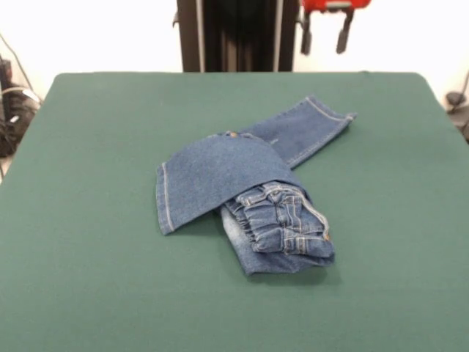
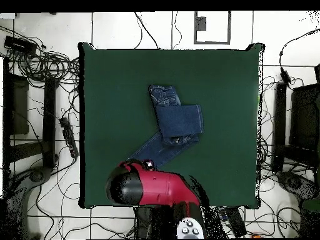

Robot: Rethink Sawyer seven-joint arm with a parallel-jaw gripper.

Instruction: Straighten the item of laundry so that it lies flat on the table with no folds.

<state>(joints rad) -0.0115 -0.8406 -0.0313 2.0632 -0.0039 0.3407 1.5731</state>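
Observation:
The small blue denim jeans (image 1: 249, 183) lie crumpled near the middle of the dark green table (image 1: 88, 257). One leg is folded over towards the left and covers part of the gathered waistband (image 1: 289, 220). The other leg (image 1: 308, 125) stretches towards the far right. My gripper (image 1: 324, 40) hangs at the top edge above the table's far side, open and empty, well away from the jeans. In the overhead view the jeans (image 2: 175, 122) lie mid-table (image 2: 231, 81), and the red arm (image 2: 150, 184) sits over the near edge, hiding the gripper.
The black pedestal (image 1: 234, 33) stands behind the table's far edge. Cables and equipment (image 2: 44, 125) lie on the floor around the table, also at the left in the front view (image 1: 11, 103). Green felt surrounds the jeans on all sides.

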